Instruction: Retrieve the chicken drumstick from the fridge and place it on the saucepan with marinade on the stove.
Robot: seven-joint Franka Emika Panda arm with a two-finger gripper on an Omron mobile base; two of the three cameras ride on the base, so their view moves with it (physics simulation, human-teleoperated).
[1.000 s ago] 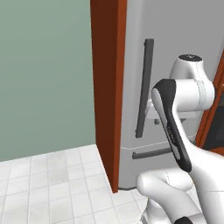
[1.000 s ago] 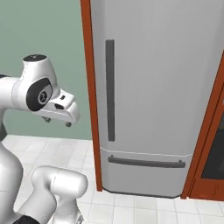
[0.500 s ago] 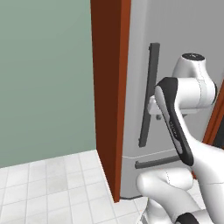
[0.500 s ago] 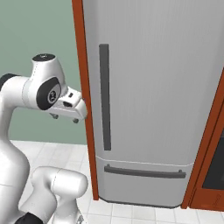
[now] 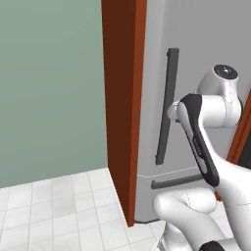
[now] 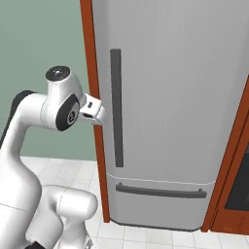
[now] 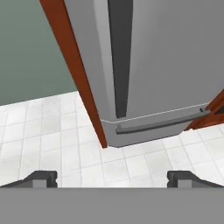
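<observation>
The arm is raised in front of the fridge, with its elbow bent and the wrist turned toward the door. In the right base view the hand is seen just beside the red-brown wood panel, near the long dark vertical handle, but apart from it. In the left base view the forearm crosses in front of the lower part of the door, and the hand itself is hidden behind the arm.

In the hand view the gripper is pointed down and forward at the lower part of the fridge. Its 2 fingertips are seen far apart at the bottom corners, so the jaws are spread wide and nothing is held between them.

The fridge is closed: the upper door and the lower drawer, with its horizontal handle, are both shut, so what is kept inside cannot be told. The fridge is set between 2 red-brown panels, on a floor of white tiles, beside a green wall.
</observation>
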